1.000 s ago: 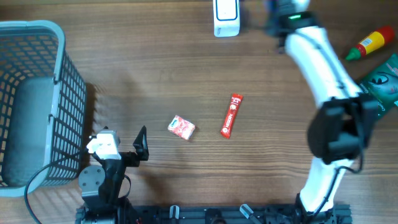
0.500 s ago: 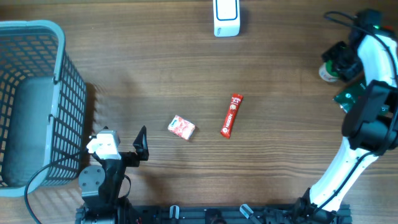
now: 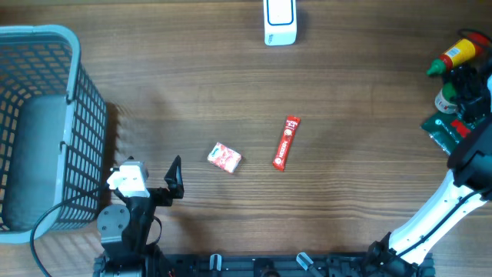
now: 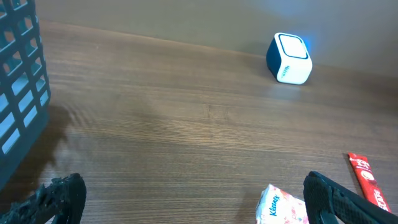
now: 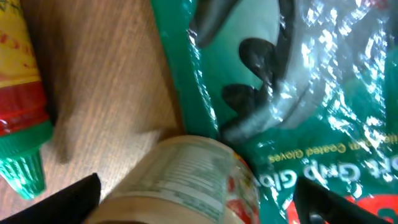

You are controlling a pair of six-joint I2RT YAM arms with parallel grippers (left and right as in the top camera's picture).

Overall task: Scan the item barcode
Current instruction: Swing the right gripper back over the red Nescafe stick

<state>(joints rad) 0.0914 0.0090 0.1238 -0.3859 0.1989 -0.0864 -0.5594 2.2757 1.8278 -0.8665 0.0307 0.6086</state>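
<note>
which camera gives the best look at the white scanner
Left wrist. It shows the white scanner whole and from the side, with its white face and dark blue side both visible. Overhead sees the white scanner only from above, right at the frame's top edge. Right wrist does not show it.

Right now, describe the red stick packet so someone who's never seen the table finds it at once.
From the blue mesh basket on the left of the wooden table, go right to the middle. Two items lie there, apart: a pinkish tissue pack and, to its right, the red stick packet. It is long, thin and red; its neighbour is squat and boxy.
</note>
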